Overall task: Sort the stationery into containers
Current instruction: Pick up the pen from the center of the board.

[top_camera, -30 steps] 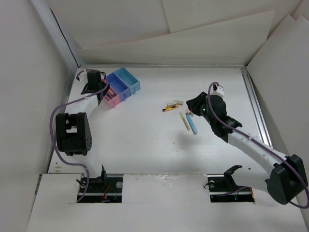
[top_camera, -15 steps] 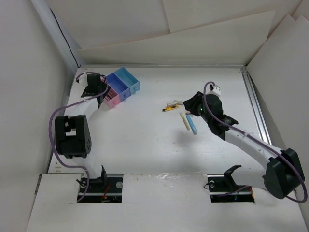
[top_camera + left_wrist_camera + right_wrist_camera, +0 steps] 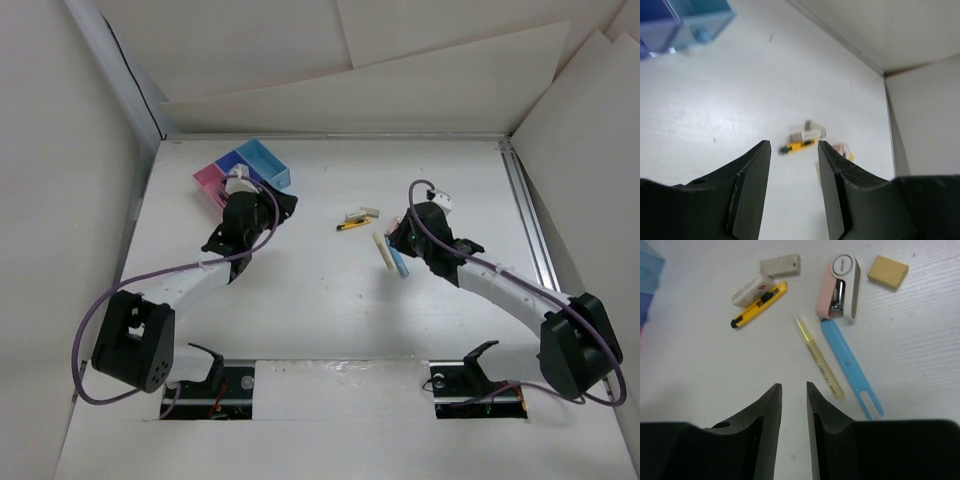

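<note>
Hovering over the desk (image 3: 320,300) just right of the boxes (image 3: 265,160), the left claw (image 3: 793,150) was partly open with nothing between its fingers, and faced the loose pile further right. The boxes sat in a row at the far left of the desk, pink at one end and light blue at the other; the middle one was mostly hidden behind the left arm in the top view. The right claw (image 3: 792,386) hung above the pile at the middle right, its fingers only slightly parted and empty, with bare desk showing in the gap. Just beyond its tips lay a yellow stick (image 3: 819,357) and a blue stick (image 3: 850,365), side by side, the yellow one on the left. A stapler (image 3: 839,287) lay at the blue stick's far end, with a beige eraser (image 3: 888,272) beside it. Left of these, a cutter (image 3: 760,304) lay against a white eraser (image 3: 752,290), and a grey eraser (image 3: 780,264) lay just beyond. The whole pile rested on the desk, well apart from the boxes
</note>
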### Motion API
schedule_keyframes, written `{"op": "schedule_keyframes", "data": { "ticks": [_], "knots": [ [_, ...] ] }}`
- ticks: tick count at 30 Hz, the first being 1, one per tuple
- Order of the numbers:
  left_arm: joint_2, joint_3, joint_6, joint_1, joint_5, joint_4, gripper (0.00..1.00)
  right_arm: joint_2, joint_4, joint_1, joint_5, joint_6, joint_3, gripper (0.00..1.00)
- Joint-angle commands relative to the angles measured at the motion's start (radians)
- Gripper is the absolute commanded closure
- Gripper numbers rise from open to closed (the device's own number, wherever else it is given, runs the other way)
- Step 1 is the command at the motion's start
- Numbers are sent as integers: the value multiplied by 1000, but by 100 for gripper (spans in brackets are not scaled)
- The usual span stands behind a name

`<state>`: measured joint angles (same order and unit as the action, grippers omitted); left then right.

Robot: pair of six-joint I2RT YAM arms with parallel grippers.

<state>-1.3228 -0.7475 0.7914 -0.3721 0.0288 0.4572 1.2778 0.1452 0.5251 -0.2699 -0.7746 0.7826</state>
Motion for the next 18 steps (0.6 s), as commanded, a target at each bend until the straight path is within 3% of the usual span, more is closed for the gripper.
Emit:
{"op": "schedule_keyframes", "data": {
  "ticks": [1,4,11,18],
  "knots": [
    [43,65,-27,-40,-90,103,61,17,96,7,-6,11,-13,67],
    [79,108,-37,-59,-156,132,61,48,105,-2,14,1,-22,59],
    [128,161,-69,-59,-240,152,61,218,116,-2,58,1,29,58],
    [139,171,-93,-59,-288,176,61,270,116,-2,69,3,52,57]
  ]
}}
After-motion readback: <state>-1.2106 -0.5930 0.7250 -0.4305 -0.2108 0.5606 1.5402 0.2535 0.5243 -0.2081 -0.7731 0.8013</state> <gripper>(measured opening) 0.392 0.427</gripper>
